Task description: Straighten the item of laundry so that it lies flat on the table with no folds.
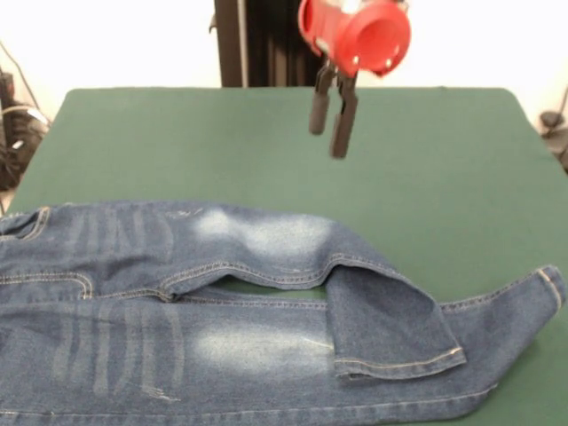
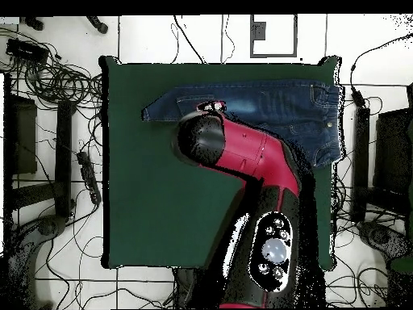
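Note:
The item of laundry [image 1: 177, 293], a pair of blue jeans, lies along the near side of the green table [image 1: 177, 142], waistband to the left and legs running right. The farther leg is folded back on itself, and its hem [image 1: 399, 362] rests on the nearer leg. The nearer leg runs out straight to its hem [image 1: 550, 288] near the right edge. My gripper [image 1: 331, 120] hangs in the air above the jeans, open and holding nothing. In the overhead view the jeans [image 2: 282, 101] lie along the table's [image 2: 145, 202] top edge, and the arm [image 2: 242, 153] hides the gripper.
The jeans reach the table's near edge and run off the left of the front view. A dark post [image 1: 229, 43] stands behind the table. Cables [image 2: 56, 81] and black stands [image 2: 64, 153] lie on the floor around it.

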`<action>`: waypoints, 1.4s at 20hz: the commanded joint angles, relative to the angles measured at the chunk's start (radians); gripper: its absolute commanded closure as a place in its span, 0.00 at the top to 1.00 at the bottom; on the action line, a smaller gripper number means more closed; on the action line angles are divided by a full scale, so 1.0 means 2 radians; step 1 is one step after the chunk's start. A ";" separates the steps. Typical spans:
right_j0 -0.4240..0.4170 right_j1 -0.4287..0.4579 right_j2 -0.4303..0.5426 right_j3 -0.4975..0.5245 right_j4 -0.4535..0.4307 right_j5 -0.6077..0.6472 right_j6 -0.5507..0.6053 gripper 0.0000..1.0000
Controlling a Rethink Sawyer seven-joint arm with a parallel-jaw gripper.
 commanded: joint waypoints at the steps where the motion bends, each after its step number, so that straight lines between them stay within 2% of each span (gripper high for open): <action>1: 0.006 0.075 0.047 -0.015 -0.016 -0.034 0.022 1.00; 9: 0.002 0.102 0.041 -0.029 -0.018 -0.057 0.019 1.00; 15: 0.014 0.142 0.033 -0.062 0.000 -0.071 0.046 1.00; 20: 0.016 0.147 0.037 -0.066 0.008 -0.063 0.050 1.00; 28: 0.050 0.154 0.010 -0.074 0.025 -0.041 0.088 1.00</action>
